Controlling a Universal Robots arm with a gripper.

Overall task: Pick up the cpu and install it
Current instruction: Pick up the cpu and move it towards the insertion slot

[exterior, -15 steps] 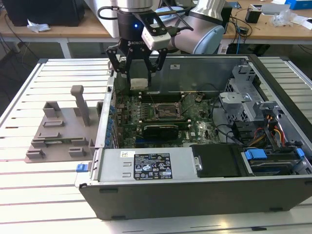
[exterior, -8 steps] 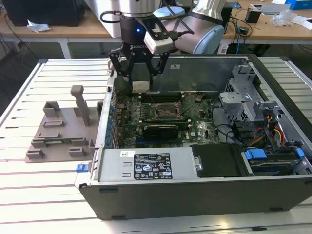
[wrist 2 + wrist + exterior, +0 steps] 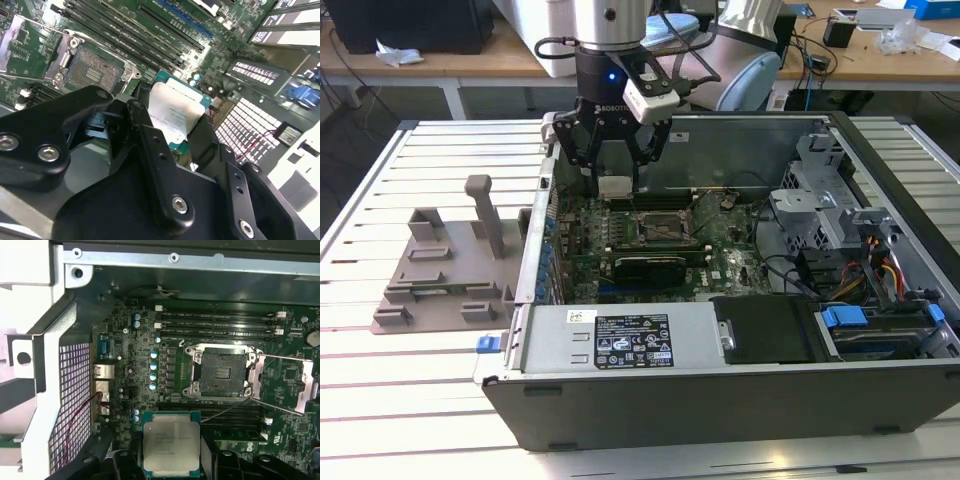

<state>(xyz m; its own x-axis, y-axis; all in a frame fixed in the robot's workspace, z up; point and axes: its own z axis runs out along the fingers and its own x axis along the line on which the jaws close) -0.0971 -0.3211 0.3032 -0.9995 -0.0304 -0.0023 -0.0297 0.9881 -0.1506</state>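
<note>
First wrist view: the cpu (image 3: pixel 171 442) is seen clamped at two opposite edges in the claw (image 3: pixel 171 462), metal top facing the camera. It is held over the motherboard (image 3: pixel 145 340), near the socket (image 3: pixel 222 372) but apart from it. The socket is left uncovered, its frame (image 3: pixel 300 385) swung open to one side. In the exterior view, the claw (image 3: pixel 615 183) is lowered inside the open case (image 3: pixel 720 410), toward the exterior view's left of the socket. The case is set on the slatted counter (image 3: pixel 420 400), with a grey fixture (image 3: pixel 450 270) beside it.
</note>
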